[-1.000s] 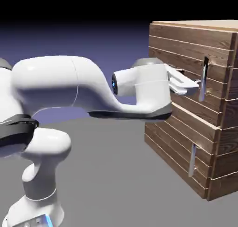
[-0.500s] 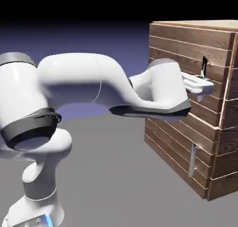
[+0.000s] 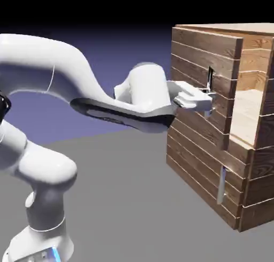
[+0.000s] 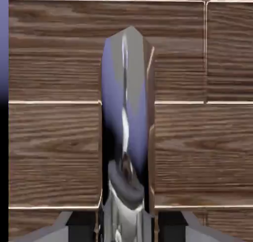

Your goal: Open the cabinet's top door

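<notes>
Roughly left to right in the exterior view: white arm (image 3: 48, 62) comes in from the left edge, upper section arching high, then sloping down to the wrist (image 3: 149, 92); hand about level, pointing right at the cabinet (image 3: 251, 186); claw (image 3: 207, 101) clenched on the top door's handle (image 3: 211, 79), handle upright between the fingertips (image 4: 79, 226), its upper part sticking up past the claw; top door (image 3: 206, 68) is on the cabinet's upper half, partly open, free right edge swung out from the frame, pale inside (image 3: 248, 111) showing in the gap; lower door (image 3: 211, 159) closed, its handle (image 3: 221, 186) upright below the claw, apart from it; open room left of the doors, under the forearm and over the grey floor (image 3: 123, 202); hand view: backdrop (image 4: 4, 43) strip at far left past a door edge, then planks, the gripped handle mid-picture running up from the fingertips, planks on to the right
</notes>
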Controlling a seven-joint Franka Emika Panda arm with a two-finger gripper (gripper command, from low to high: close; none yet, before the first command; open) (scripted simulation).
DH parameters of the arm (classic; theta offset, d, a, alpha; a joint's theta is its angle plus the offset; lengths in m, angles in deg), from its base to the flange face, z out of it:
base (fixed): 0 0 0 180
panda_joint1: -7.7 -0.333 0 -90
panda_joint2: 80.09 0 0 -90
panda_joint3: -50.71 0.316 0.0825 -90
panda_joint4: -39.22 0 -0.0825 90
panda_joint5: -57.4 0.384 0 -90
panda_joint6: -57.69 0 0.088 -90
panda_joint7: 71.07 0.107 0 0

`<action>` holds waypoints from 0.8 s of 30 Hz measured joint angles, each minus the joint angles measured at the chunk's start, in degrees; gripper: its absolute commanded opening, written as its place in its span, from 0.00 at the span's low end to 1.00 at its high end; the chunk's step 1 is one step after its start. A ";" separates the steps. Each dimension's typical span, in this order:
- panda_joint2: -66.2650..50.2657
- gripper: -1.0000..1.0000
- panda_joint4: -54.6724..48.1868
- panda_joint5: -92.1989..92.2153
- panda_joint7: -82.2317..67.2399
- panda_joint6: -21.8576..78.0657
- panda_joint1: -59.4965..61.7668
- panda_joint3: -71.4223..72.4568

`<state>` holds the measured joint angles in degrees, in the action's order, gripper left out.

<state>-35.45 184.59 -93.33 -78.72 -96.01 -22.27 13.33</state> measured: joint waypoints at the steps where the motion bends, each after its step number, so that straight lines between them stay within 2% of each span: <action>1: 1.12 0.00 1.72 2.31 -1.33 0.88 1.95 2.08; 12: 15.37 0.00 17.16 29.56 -15.17 10.34 15.70 22.79; 24: 27.82 0.00 25.03 59.51 -27.02 24.49 15.17 43.00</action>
<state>-7.63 209.61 -33.82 -105.74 -71.52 -7.09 56.34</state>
